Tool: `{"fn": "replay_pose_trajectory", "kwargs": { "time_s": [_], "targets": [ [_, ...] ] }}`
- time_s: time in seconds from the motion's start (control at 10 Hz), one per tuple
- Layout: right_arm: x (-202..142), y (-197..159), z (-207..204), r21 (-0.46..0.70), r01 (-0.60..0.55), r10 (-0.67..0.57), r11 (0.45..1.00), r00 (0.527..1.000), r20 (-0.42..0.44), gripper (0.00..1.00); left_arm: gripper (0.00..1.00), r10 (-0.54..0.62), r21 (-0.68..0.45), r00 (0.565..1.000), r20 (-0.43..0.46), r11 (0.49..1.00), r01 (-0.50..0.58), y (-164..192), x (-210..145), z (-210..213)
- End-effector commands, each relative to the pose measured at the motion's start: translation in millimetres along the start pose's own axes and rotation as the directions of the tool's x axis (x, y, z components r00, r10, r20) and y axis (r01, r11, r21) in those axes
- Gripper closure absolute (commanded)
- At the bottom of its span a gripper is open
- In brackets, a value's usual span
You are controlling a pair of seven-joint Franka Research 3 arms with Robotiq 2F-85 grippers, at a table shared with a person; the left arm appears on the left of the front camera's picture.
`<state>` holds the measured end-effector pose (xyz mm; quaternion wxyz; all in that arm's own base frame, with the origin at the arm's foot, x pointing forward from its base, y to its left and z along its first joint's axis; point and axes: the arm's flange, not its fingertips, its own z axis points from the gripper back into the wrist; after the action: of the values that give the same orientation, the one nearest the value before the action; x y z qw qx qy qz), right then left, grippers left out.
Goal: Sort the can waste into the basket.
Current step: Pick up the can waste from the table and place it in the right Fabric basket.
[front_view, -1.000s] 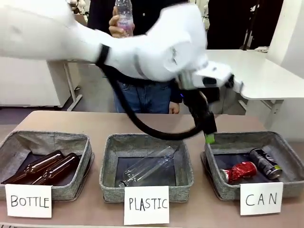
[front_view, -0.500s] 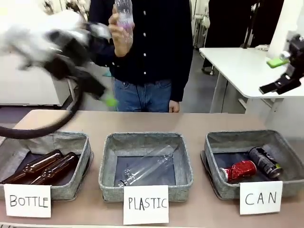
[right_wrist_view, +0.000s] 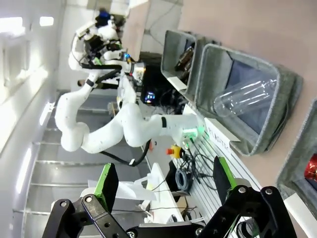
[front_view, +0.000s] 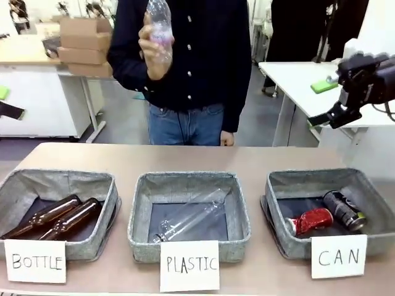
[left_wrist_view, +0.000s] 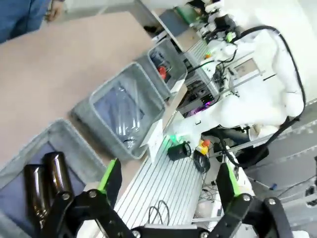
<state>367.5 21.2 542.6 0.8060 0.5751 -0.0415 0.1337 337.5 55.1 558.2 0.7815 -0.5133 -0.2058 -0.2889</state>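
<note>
Two cans lying in the bin signed "CAN", both arms drawn back from the table.
The red can and the black can lie side by side on the dark floor of the basket, the rightmost of three grey bins on the table; its white sign stands at the front. The middle bin holds a clear plastic bottle; the left bin holds two brown glass bottles. The right gripper is raised at the right edge, jaws spread wide and empty. The left gripper likewise has its jaws apart, holding nothing. A person behind the table holds up a plastic bottle in one hand.
</note>
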Motion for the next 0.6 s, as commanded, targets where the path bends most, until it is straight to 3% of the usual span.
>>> {"fn": "replay_pose_trajectory", "kwargs": {
  "time_s": [0.0,0.5],
  "targets": [
    [-0.3,6.0,-0.8,-0.003,-0.033,0.032,0.999,0.998,-0.046,0.00,0.00,-0.018,0.121,0.996,-0.089,0.992,0.029,-28.2,10.9,-39.4],
    [-0.3,6.0,-0.8,-0.003,-0.033,0.032,0.999,0.998,-0.046,0.00,0.00,-0.018,0.121,0.996,-0.089,0.992,0.029,-28.2,10.9,-39.4]
  ]
}}
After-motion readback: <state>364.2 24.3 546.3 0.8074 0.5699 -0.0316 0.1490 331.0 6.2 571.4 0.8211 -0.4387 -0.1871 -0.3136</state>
